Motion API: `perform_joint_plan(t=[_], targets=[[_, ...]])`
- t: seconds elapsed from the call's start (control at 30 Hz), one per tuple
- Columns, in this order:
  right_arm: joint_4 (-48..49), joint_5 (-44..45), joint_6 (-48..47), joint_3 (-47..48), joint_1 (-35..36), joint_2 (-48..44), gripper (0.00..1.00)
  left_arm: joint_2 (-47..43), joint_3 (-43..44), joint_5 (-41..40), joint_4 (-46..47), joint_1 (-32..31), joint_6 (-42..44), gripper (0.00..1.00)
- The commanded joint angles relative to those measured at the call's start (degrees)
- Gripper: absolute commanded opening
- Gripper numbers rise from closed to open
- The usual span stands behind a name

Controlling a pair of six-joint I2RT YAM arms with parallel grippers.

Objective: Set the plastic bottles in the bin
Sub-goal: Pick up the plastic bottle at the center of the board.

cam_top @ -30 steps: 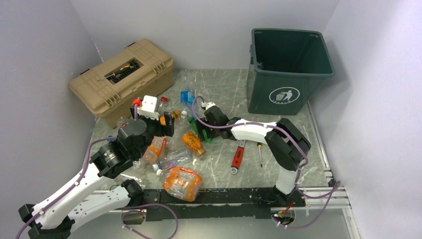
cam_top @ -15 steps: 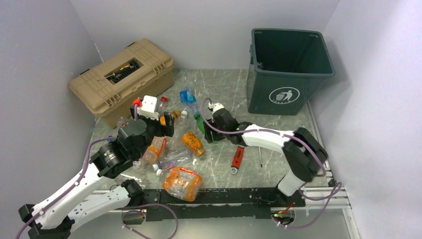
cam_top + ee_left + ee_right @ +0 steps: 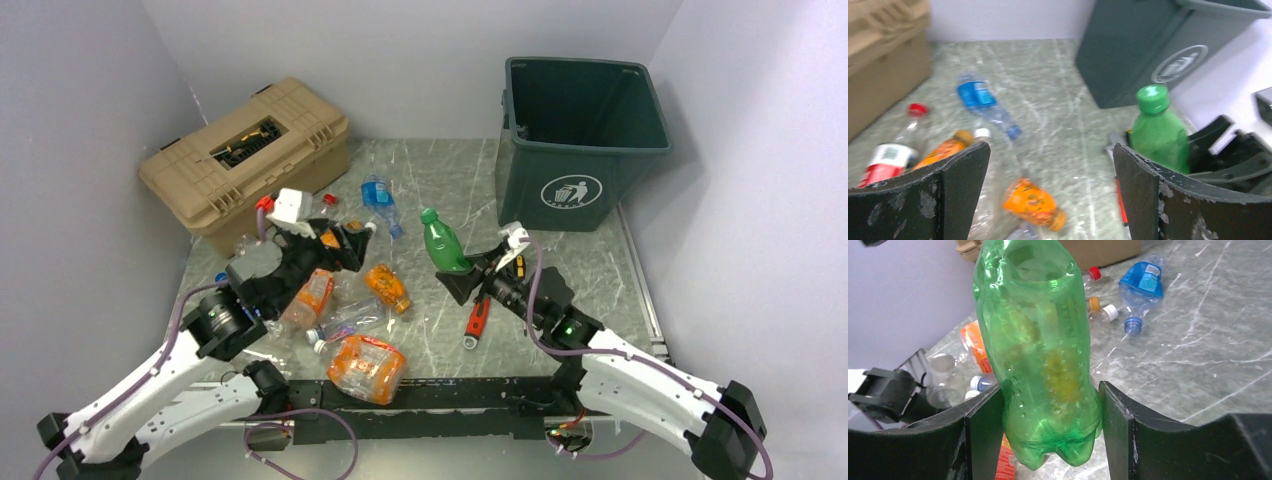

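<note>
Our right claw (image 3: 462,272) is pinching a green bottle (image 3: 443,243) by its lower body, one finger pressed on each side. The bottle is raised with its cap uppermost and leans a little away from the bin (image 3: 530,190). It is outside the bin, in front of it and to its left, near but not touching.

Our left claw (image 3: 352,240) is spread wide and grips nothing. It hangs well to the left of the bin, over a cluster of bottles (image 3: 320,300) lying on the tabletop (image 3: 450,165). From its wrist view we look between the two fingers toward the bottles on the tabletop, with the green bottle and the bin off to the right.

The other bottles all lie to the left of the bin:
- A blue bottle (image 3: 378,192) is the closest to it.
- An orange bottle (image 3: 385,285) lies further forward.
- A large crushed orange bottle (image 3: 365,368) is furthest forward, toward the near edge.

A red-handled wrench (image 3: 477,318) lies flat in front of the bin, just beside the right claw. A tan toolbox (image 3: 250,155) sits well to the left of the bin, beyond the bottles.
</note>
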Motion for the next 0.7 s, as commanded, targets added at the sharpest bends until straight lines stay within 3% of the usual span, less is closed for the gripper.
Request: perform_joint_plan(t=[0.0, 0.33, 0.67], targets=[[9.7, -3.5, 2.5, -4.8, 0.3, -4.4, 0.42, 5.4, 3.6, 13.6, 7.8, 0.4, -8.0, 0.99], [22.1, -5.9, 10.1, -11.9, 0.3, -10.0, 0.42, 11.0, -0.1, 36.4, 25.4, 4.7, -21.1, 0.99], [28.6, -8.3, 14.0, -11.9, 0.3, -8.0, 0.42, 20.9, -2.4, 57.1, 36.3, 4.8, -22.8, 0.99]])
